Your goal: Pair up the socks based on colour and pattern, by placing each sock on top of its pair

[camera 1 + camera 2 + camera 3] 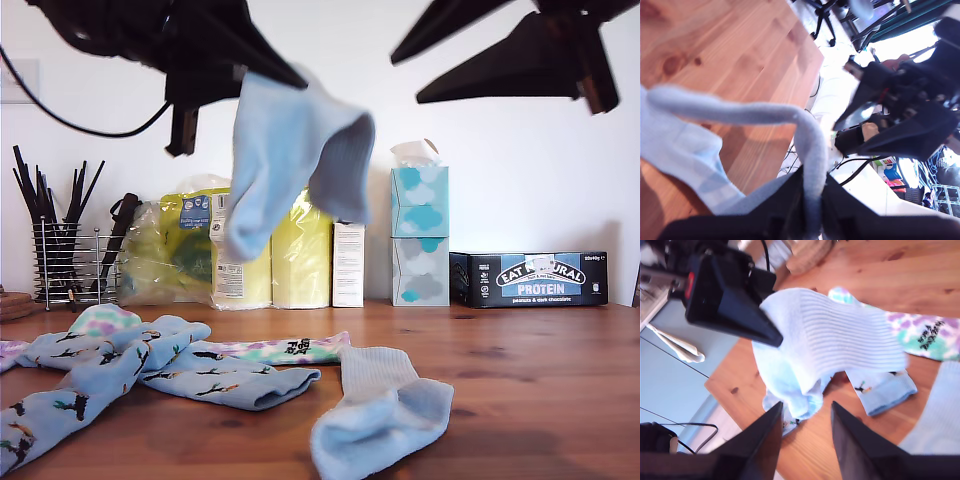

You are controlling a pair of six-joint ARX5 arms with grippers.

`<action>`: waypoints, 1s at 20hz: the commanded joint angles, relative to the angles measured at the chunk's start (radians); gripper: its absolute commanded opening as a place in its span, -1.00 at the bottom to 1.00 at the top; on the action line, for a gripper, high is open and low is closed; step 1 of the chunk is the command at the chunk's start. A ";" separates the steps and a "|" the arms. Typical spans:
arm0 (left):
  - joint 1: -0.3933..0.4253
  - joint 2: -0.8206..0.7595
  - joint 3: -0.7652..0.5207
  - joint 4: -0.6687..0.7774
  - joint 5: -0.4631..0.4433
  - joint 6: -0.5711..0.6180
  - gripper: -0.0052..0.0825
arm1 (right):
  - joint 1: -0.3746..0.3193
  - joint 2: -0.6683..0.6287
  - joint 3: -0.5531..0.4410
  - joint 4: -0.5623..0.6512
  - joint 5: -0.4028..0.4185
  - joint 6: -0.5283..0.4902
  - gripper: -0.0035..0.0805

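A plain light-blue ribbed sock [290,150] hangs in the air, pinched at its edge by my first gripper [255,75], which is shut on it [812,200]. My second gripper [408,78] is open beside it at the exterior view's upper right, its jaws [806,410] empty and just short of the hanging sock [830,340]. A matching light-blue sock [380,415] lies on the table in front. Two blue-grey animal-print socks [90,385] [230,380] and tie-dye socks [290,350] [100,320] lie on the exterior view's left.
Along the back wall stand a wire utensil holder [60,250], yellow packages [250,250], a white carton [348,263], stacked tissue boxes [420,235] and a dark protein-bar box [530,278]. The wooden table [540,390] is bare on the exterior view's right.
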State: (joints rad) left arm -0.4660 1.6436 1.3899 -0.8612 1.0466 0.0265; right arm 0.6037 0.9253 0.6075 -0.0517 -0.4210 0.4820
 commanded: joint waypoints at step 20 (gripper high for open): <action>-0.051 -0.029 0.008 0.003 -0.191 0.007 -0.72 | -0.004 0.142 0.029 0.241 -0.116 0.145 -0.95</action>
State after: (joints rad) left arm -0.5148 1.6245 1.3914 -0.8600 0.8742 0.0292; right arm 0.6037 1.0752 0.6254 0.1982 -0.5308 0.6289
